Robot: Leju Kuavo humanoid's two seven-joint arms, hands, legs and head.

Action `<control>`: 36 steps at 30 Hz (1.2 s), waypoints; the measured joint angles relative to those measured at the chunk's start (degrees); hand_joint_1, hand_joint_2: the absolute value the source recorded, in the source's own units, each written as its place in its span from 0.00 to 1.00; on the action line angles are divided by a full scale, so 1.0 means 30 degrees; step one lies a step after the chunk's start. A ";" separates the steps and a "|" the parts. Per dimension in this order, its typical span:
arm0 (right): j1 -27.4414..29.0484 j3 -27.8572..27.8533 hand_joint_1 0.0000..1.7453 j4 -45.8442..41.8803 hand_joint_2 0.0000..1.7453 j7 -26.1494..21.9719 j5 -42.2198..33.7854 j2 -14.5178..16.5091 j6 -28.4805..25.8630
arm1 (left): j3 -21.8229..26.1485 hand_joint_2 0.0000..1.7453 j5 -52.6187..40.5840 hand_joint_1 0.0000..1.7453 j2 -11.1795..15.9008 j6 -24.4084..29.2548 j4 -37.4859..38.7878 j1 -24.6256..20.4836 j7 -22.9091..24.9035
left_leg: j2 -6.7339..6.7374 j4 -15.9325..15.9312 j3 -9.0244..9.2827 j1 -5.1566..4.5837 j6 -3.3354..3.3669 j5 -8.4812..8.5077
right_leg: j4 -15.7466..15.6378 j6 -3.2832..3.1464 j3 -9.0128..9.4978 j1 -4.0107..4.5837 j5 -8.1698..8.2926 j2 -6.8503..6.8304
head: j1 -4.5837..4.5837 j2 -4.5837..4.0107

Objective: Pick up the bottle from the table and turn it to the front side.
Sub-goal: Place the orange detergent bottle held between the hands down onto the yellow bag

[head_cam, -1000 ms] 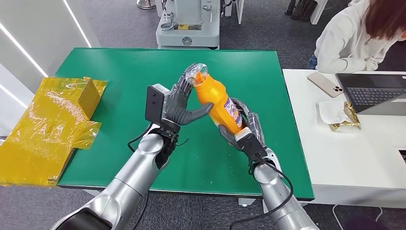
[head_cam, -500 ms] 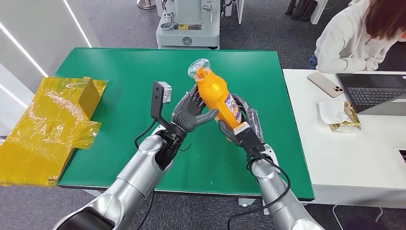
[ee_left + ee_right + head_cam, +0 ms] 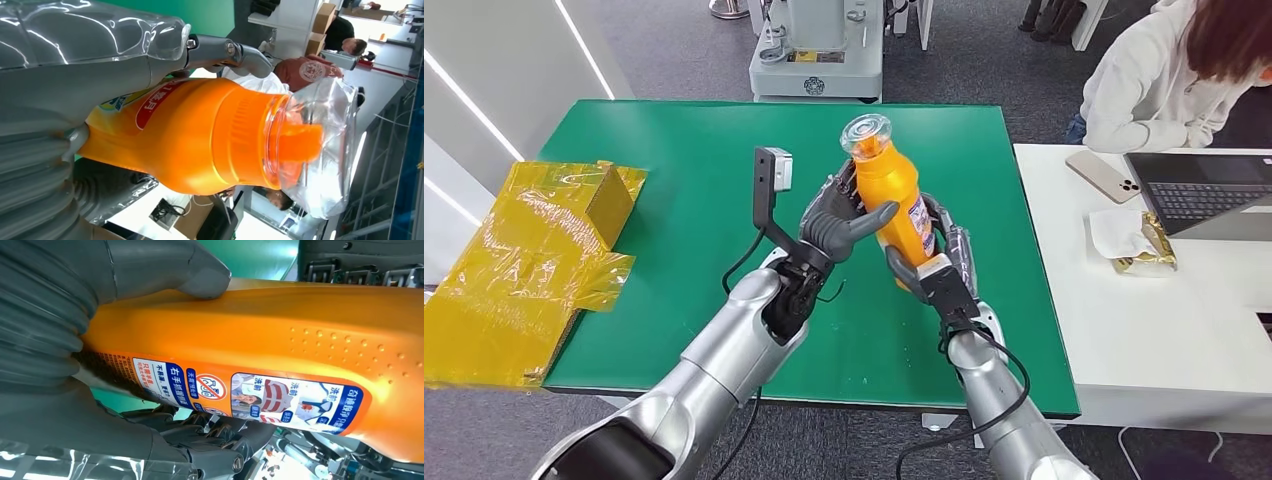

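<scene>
The bottle (image 3: 892,200) is off the green bench (image 3: 674,180), nearly upright, cap away from both palms. The right hand (image 3: 929,265) wraps its lower body from below and the left hand (image 3: 839,222) presses thumb and fingers on its side; both grip it. The step in hand looks like the turn itself: the fine-print label faces the right wrist, so more rotation seems needed, one hand loosening while the other twists. A yellow foil box (image 3: 534,260) lies well to the left of the left hand; nothing stands between.
</scene>
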 joint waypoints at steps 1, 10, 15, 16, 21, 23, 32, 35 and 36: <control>0.0001 -0.0027 1.00 -0.0006 1.00 0.0002 0.0000 0.0002 0.0000 | -0.0071 1.00 0.0022 0.00 0.0000 0.0025 0.0000 -0.0027 -0.0045 | 0.0000 0.0000 0.0000 0.0000 0.0000 0.0000 | 0.0000 0.0000 0.0000 0.0000 0.0000 0.0000 | 0.0000 0.0000; 0.0138 -0.0332 1.00 -0.0191 1.00 0.0477 0.0393 0.0095 -0.0060 | -0.2112 1.00 -0.0651 0.00 -0.0115 0.3737 -0.0007 -0.0648 -0.1623 | -0.0002 0.0000 -0.0003 -0.0001 0.0000 -0.0001 | -0.0001 0.0000 -0.0001 -0.0001 0.0000 -0.0001 | 0.0002 0.0000; 0.0128 -0.0605 1.00 -0.0246 1.00 0.0621 0.0674 0.0168 -0.0089 | -0.3512 1.00 -0.1060 0.00 -0.0153 0.5231 -0.0116 -0.0793 -0.2965 | 0.0000 0.0001 -0.0003 -0.0001 0.0001 -0.0001 | -0.0002 0.0000 -0.0001 -0.0001 0.0000 0.0001 | 0.0000 0.0000; 0.0114 -0.0647 1.00 -0.0244 1.00 0.0612 0.0678 0.0175 -0.0089 | -0.3550 1.00 -0.1248 0.00 -0.0155 0.5177 -0.0162 -0.0791 -0.3034 | 0.0000 0.0001 -0.0002 -0.0001 0.0001 -0.0001 | -0.0002 0.0000 -0.0001 -0.0001 0.0000 0.0001 | 0.0000 0.0000; 0.0082 -0.0912 1.00 -0.0206 1.00 0.0588 0.0656 0.0191 -0.0138 | -0.3574 1.00 -0.2626 0.00 -0.0169 0.4736 -0.0576 -0.0732 -0.2814 | -0.0001 0.0001 -0.0001 0.0000 0.0001 0.0000 | -0.0001 0.0000 -0.0002 0.0000 0.0000 0.0001 | -0.0004 0.0000; 0.0121 -0.1115 1.00 -0.0150 1.00 0.0634 0.0679 0.0184 -0.0220 | -0.3581 1.00 -0.3309 0.00 -0.0200 0.4572 -0.0774 -0.0735 -0.2685 | -0.0002 0.0002 -0.0002 -0.0001 0.0001 -0.0001 | -0.0001 0.0000 -0.0002 -0.0001 0.0000 -0.0001 | -0.0002 0.0000; 0.0367 -0.1897 1.00 0.0355 1.00 0.0754 0.1093 0.0155 -0.0350 | -0.4342 1.00 -0.2100 0.00 -0.0280 0.3106 -0.0911 -0.0777 -0.1743 | 0.0008 0.0001 -0.0005 -0.0002 0.0001 -0.0002 | -0.0003 0.0001 -0.0007 -0.0001 0.0000 0.0009 | -0.0002 0.0000; 0.0375 -0.2062 1.00 0.0574 1.00 0.0739 0.1111 0.0155 -0.0364 | -0.4801 1.00 -0.2056 0.00 -0.0301 0.3158 -0.0911 -0.0781 -0.1720 | 0.0008 0.0001 -0.0004 -0.0001 0.0001 -0.0003 | -0.0003 0.0001 -0.0008 -0.0001 0.0000 0.0009 | 0.0000 0.0000; 0.0375 -0.2099 1.00 0.0636 1.00 0.0739 0.1129 0.0153 -0.0368 | -0.4928 1.00 -0.2092 0.00 -0.0304 0.3237 -0.0911 -0.0783 -0.1725 | 0.0008 0.0001 -0.0004 -0.0001 0.0001 -0.0003 | -0.0003 0.0000 -0.0008 -0.0001 0.0000 0.0009 | 0.0000 0.0000</control>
